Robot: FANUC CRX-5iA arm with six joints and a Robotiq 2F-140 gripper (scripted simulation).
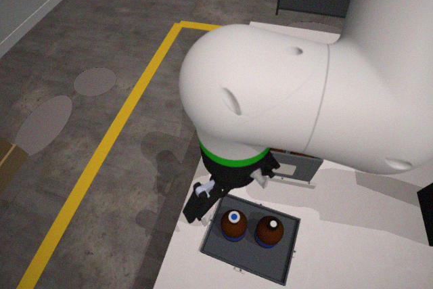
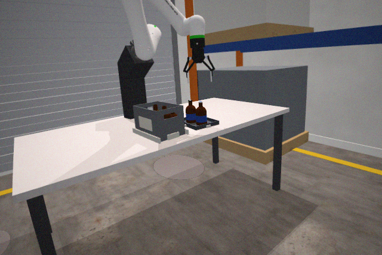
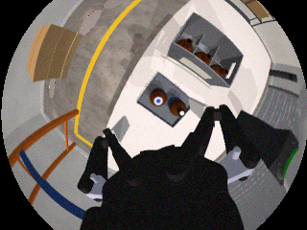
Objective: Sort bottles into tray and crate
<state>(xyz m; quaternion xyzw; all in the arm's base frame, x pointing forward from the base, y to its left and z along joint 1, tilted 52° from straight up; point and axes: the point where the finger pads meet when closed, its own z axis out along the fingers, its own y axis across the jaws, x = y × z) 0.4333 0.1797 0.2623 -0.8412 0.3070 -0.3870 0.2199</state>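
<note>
A brown bottle with a white-and-blue cap [image 1: 233,229] [image 2: 201,113] [image 3: 157,95] and a brown bottle with a black top and white centre [image 1: 268,235] [image 2: 190,113] [image 3: 177,106] stand upright, apart, on the dark tray [image 1: 258,262] [image 2: 213,122] [image 3: 157,112]. The grey crate [image 1: 300,170] [image 2: 159,125] [image 3: 175,52] holds three brown bottles with dark tops, the first bottle [image 3: 184,46], the middle bottle [image 3: 202,57] and the last bottle [image 3: 219,70]; their lower parts are hidden. My gripper [image 1: 233,202] [image 2: 199,80] [image 3: 157,112] is open and empty, high above the tray.
The crate stands close beside the tray on the white table [image 1: 356,243] [image 2: 61,153] [image 3: 251,67], with low light-coloured strips along its base. The black robot pedestal [image 2: 132,88] rises behind the table. Shelving and a large grey box [image 2: 256,104] stand beyond the table.
</note>
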